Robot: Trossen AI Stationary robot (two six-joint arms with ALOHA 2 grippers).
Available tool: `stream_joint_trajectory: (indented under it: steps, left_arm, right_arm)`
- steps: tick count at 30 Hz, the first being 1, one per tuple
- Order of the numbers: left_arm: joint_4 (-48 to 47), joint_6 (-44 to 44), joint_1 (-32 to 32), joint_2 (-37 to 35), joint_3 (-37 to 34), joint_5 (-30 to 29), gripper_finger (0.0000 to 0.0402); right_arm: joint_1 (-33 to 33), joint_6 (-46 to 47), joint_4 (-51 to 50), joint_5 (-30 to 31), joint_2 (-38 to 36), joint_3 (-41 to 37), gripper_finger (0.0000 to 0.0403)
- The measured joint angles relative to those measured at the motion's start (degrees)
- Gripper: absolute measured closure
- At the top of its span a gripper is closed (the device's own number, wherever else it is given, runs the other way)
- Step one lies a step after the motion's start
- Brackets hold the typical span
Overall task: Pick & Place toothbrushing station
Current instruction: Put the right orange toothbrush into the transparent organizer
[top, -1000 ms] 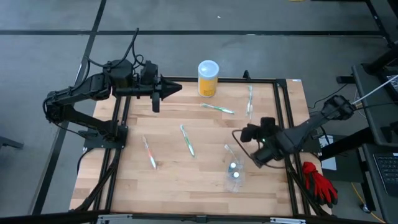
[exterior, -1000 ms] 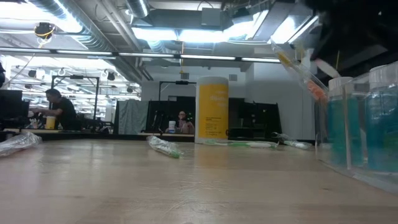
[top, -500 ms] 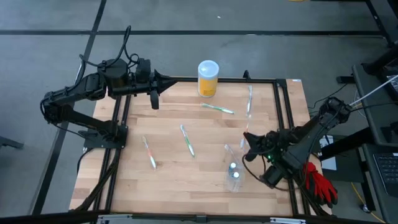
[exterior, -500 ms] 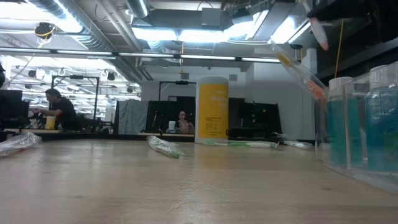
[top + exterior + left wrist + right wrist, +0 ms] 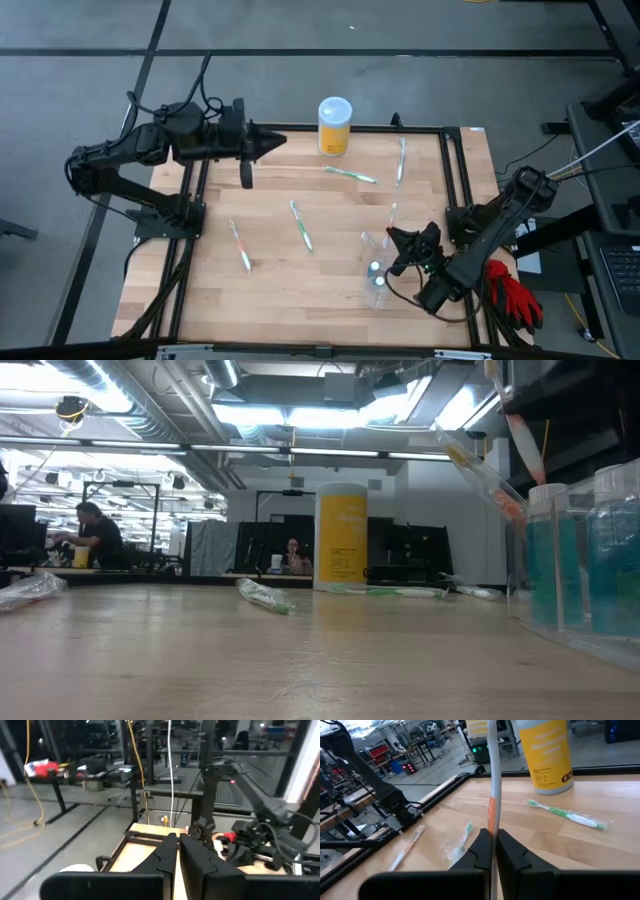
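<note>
The right gripper [image 5: 404, 243] swings nearer the front of the table and now sits beside the cup [image 5: 376, 268], carrying a pinkish toothbrush [image 5: 492, 795]. The left gripper [image 5: 278, 141] shifts slightly.

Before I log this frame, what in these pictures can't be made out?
- Clear cup: high view shows something teal inside, too small to identify; low view cuts it at the right edge.
- Right gripper: shut on an orange-banded toothbrush; its head runs past the right wrist picture's top.
</note>
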Motion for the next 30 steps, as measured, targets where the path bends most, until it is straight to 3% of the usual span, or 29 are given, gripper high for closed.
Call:
stream_joint_trajectory:
  steps: [9,18,25,30]
  left_arm:
    - [0.7,1.5,-5.3,0.7,0.0,-5.5,0.0387]
    - [2.7,0.3,-7.4,3.8,0.0,-8.1,0.0387]
    - [5.3,-2.0,-8.1,6.8,0.0,-9.1,0.0387]
    - [6.4,-3.6,-8.8,7.8,0.0,-9.9,0.0387]
  right_arm:
    - [1.6,-0.6,9.4,0.0,0.0,-7.2,0.0394]
    - [2.9,-13.0,27.5,-3.8,0.0,-12.0,0.0394]
    - [3.0,-17.6,32.0,-8.1,0.0,-15.2,0.0393]
    - [3.2,-17.7,32.0,-11.4,0.0,-16.0,0.0337]
